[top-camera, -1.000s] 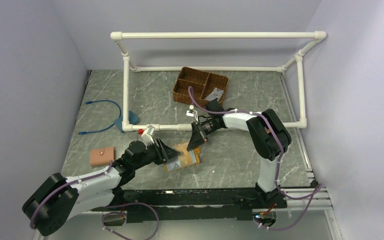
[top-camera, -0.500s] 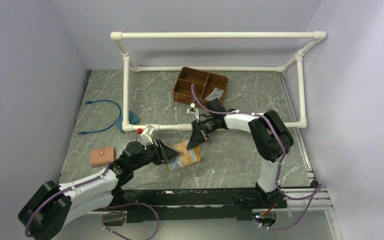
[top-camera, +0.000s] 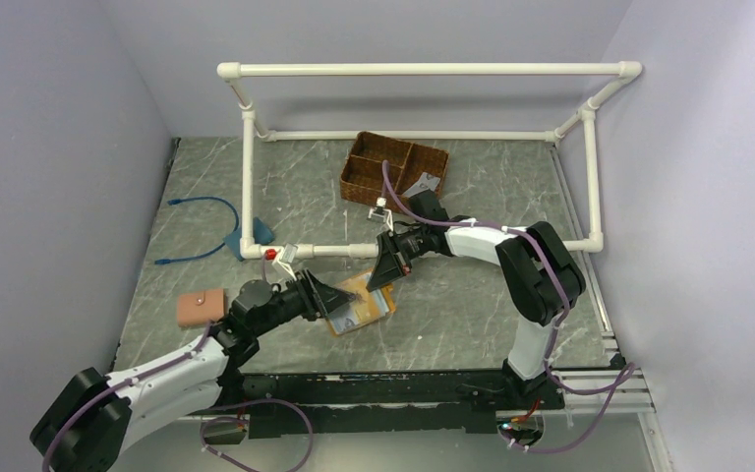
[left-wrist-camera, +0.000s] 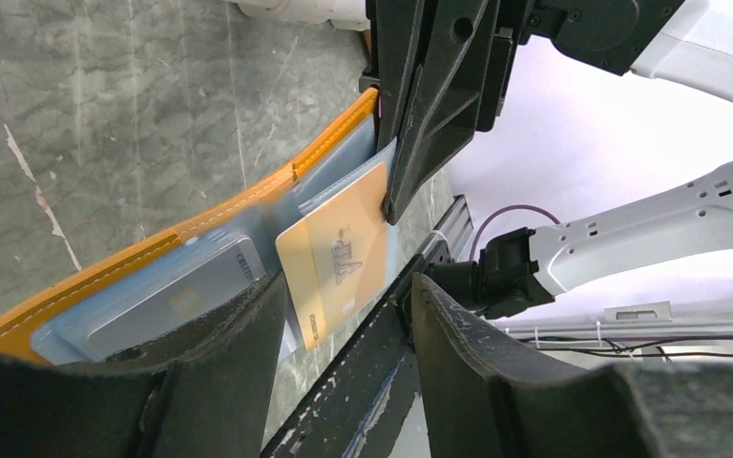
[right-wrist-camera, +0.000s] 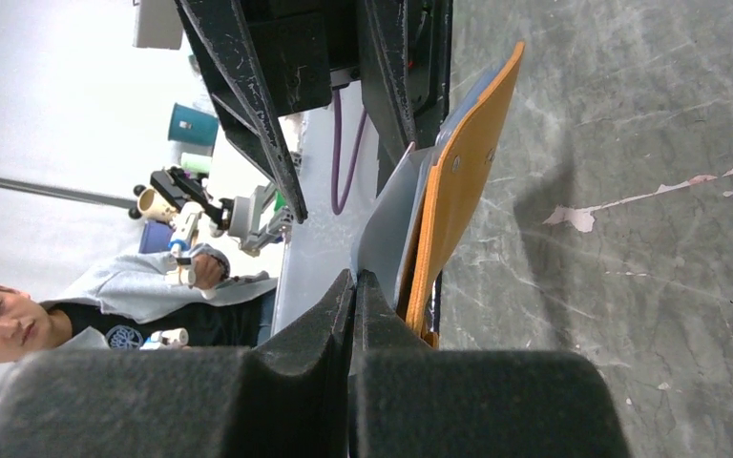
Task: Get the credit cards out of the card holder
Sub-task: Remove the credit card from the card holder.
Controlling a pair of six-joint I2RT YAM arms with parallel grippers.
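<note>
Open mustard-orange leather card holder [top-camera: 359, 307] held up off the grey marbled table [top-camera: 472, 315], credit cards [left-wrist-camera: 181, 296] tucked in its slots.
Left gripper [left-wrist-camera: 344, 305] jaws apart, straddling the protruding yellow card [left-wrist-camera: 334, 262]; right gripper [right-wrist-camera: 355, 286] closed, tip pinning the pale-blue pockets. Card looks stiff, thin, slick: pinch its exposed end.

Top external: fixed high on the near-edge side, looking down over the whole tabletop [top-camera: 452, 320]. Left wrist: close-up past the left gripper [left-wrist-camera: 344, 305], facing the card holder [left-wrist-camera: 181, 230]. Right wrist: close-up from the opposite side. All three share the card holder, mid-frame overhead.
</note>
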